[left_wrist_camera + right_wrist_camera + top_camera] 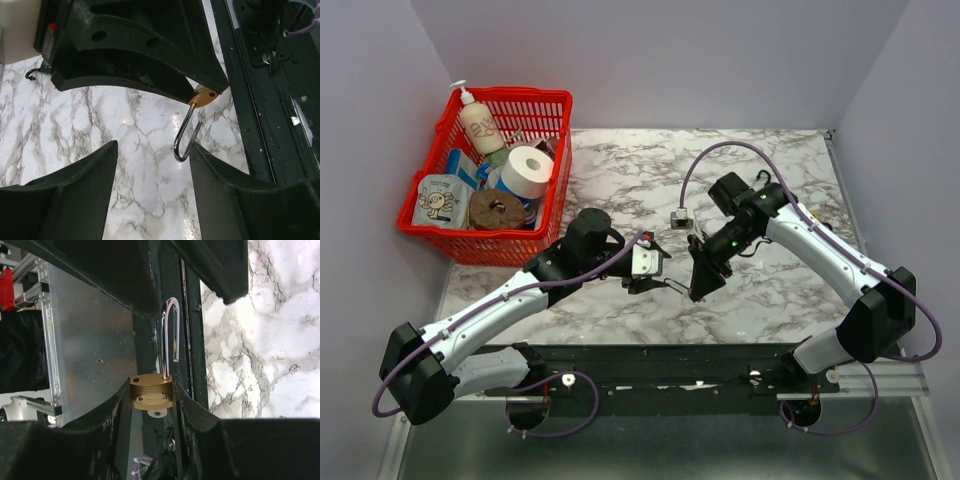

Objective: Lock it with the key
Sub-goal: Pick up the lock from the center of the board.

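My right gripper (pixel 151 390) is shut on a brass padlock (pixel 152 393) and holds it by its body above the marble table (pixel 620 170). The steel shackle (pixel 170 335) is sprung open and points away from the jaws. A silver key head (pixel 161 413) shows just under the padlock's body. In the left wrist view the padlock (pixel 202 97) hangs from the right gripper's fingers (pixel 140 55) and its shackle (pixel 185 135) lies against my left gripper's right finger (pixel 225 185). My left gripper (pixel 152 147) is open and empty. In the top view the two grippers, left (pixel 655 268) and right (pixel 700 288), meet at the table's front middle.
A red basket (pixel 560 120) with a soap bottle (pixel 480 125), a tape roll (pixel 527 170) and packets stands at the back left. A small grey camera (pixel 681 218) on the purple cable is mounted on my right arm. The black base rail (pixel 670 360) runs along the near edge.
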Motion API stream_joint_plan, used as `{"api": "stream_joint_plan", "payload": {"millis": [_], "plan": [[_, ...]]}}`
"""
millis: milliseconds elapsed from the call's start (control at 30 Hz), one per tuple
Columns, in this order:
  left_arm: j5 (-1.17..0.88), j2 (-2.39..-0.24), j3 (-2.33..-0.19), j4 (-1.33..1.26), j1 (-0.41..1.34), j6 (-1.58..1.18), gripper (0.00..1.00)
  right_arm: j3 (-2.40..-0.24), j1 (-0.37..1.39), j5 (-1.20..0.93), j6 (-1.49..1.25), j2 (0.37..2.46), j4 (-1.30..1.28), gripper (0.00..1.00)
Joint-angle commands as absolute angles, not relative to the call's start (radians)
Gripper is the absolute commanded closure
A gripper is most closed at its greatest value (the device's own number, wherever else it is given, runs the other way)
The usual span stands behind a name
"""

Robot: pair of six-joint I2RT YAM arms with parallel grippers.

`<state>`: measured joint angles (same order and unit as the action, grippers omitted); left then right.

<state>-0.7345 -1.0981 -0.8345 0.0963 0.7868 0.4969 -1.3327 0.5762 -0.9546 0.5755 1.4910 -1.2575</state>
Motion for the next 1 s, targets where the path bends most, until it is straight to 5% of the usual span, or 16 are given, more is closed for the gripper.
{"api": "stream_joint_plan", "payload": {"millis": [0, 333, 567, 667, 733, 900, 967], "plan": [[-0.775, -1.089, -0.810, 0.071, 0.796, 0.488, 0.34, -1.379, 0.594, -0.963, 0.535, 1.465, -1.230, 0.72], [-0.791, -1.086, -0.802, 0.060, 0.798, 0.417, 0.44, -1.427, 0.640, -0.927, 0.525, 1.471, -1.247, 0.72], [-0.811, -1.089, -0.811, 0.097, 0.798, 0.422, 0.64, -1.433, 0.646, -0.916, 0.526, 1.479, -1.244, 0.72], [-0.815, -1.086, -0.815, 0.112, 0.798, 0.423, 0.80, -1.434, 0.646, -0.916, 0.526, 1.483, -1.246, 0.71], [-0.812, -1.078, -0.818, 0.115, 0.799, 0.414, 0.98, -1.436, 0.646, -0.911, 0.515, 1.476, -1.241, 0.63], [-0.790, -1.051, -0.830, 0.138, 0.798, 0.373, 1.00, -1.427, 0.631, -0.841, 0.451, 1.431, -1.183, 0.05], [-0.781, -1.042, -0.851, 0.179, 0.798, 0.347, 1.00, -1.417, 0.589, -0.828, 0.446, 1.407, -1.163, 0.00]]}}
